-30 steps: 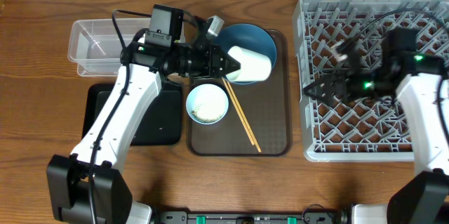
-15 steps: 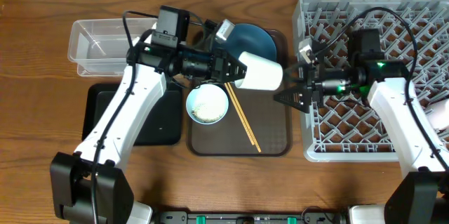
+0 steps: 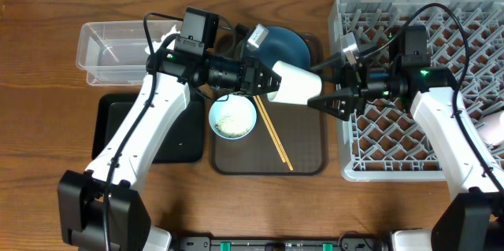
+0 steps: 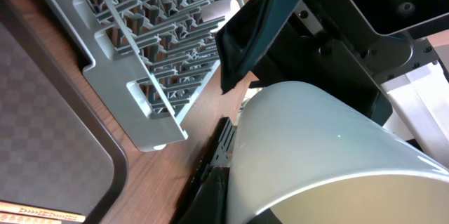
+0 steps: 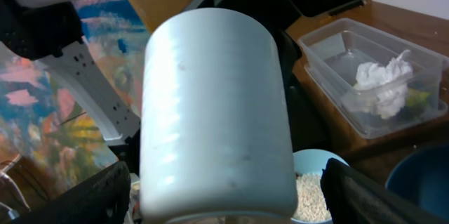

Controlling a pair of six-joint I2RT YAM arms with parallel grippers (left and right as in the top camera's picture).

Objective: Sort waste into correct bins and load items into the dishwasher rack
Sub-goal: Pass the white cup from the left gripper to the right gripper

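The left end effector (image 3: 268,80) was clamped on the pale cup (image 3: 293,84), right end effector (image 3: 313,86) gaping around it; letting go early could've dropped it.

No word, brand or number can be read in any view. In the left wrist view, a pale strip (image 4: 41,214) on the brown tray (image 4: 42,112) carries small dark marks, too blurred to read.

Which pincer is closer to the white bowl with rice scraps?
Left. In the overhead view, the left pincer, gripping the pale cup, is just up-right of the white bowl; the right pincer, open, is further right at the cup's far end.
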